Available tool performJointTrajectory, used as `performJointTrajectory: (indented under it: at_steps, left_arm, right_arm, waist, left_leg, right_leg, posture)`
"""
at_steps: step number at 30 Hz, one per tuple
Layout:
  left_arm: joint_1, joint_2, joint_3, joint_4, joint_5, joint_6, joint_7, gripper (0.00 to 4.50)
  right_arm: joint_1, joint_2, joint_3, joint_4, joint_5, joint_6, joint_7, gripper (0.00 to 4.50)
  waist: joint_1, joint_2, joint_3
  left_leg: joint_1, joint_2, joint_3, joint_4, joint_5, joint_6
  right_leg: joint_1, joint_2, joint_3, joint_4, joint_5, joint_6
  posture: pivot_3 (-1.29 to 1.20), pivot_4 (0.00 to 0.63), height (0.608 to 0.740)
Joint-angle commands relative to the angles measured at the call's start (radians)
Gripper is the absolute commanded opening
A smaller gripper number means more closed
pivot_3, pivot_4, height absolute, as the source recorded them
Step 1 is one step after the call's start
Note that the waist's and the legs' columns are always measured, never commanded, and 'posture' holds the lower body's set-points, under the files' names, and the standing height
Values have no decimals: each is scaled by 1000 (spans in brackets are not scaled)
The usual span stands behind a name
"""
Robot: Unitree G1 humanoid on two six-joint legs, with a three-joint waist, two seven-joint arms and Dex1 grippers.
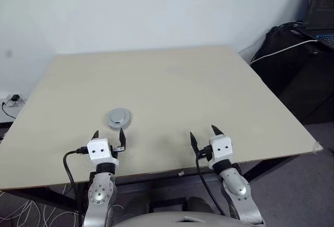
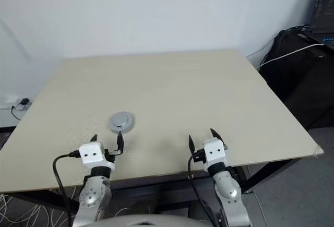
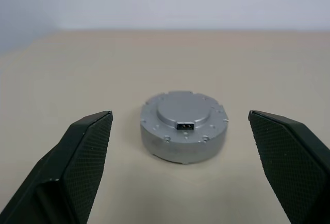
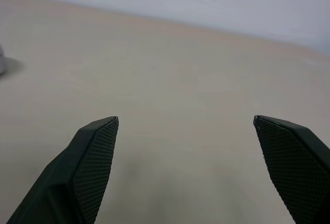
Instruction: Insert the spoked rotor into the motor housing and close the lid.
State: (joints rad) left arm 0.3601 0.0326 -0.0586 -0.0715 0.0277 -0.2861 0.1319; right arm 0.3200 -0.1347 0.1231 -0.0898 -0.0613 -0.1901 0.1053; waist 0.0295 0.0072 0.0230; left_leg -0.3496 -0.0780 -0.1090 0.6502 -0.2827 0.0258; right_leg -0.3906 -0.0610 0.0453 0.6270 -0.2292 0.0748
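Nearest the robot, the left gripper (image 1: pixel 108 136) hung just over the near edge of the table (image 1: pixel 209 91), pointing forward and about level, its two black fingers (image 3: pixel 82 157) spread wide with nothing between them. The right gripper (image 1: pixel 204 134) sat beside it, well apart to the right, also over the near edge, its jaws likewise released and empty above bare tabletop. Just ahead of the left gripper, apart from both fingertips, rested the motor housing (image 3: pixel 183 126), a round silver-grey body lying flat on the pale beige surface. The lid (image 3: pixel 184 110) sat on top of it, smooth raised face upward, with a small dark connector slot showing at its near side and small screw points around the rim. Whether the rotor was inside could not be told. Farther back the table ran to a white wall (image 1: pixel 156 8). Off to the right stood a dark bag (image 1: pixel 282 55) with a white cable (image 1: pixel 282 49) across it, and a laptop (image 1: pixel 322 8) behind it.
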Motion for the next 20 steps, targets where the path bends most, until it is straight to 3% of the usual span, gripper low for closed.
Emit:
performJointTrajectory:
  at_steps: [1, 20]
  left_arm:
    - [0, -8, -13, 16, 66, -82, 16, 4466]
    - [-12, -35, -1, 55, 29, -134, -45, 4466]
  right_arm:
    - [2, 14, -25, -11, -15, -45, -38, 4500]
    - [36, 77, 7, -227, -35, 147, -58, 4500]
  waist:
    - [0, 0, 0]
    - [-1, 1, 1]
  left_leg:
    - [0, 0, 0, 0, 0, 0]
    - [0, 0, 0, 0, 0, 0]
  right_leg:
    - [0, 0, 0, 0, 0, 0]
    - [0, 0, -1, 0, -1, 1]
  posture:
    - [0, 0, 740]
    - [0, 0, 740]
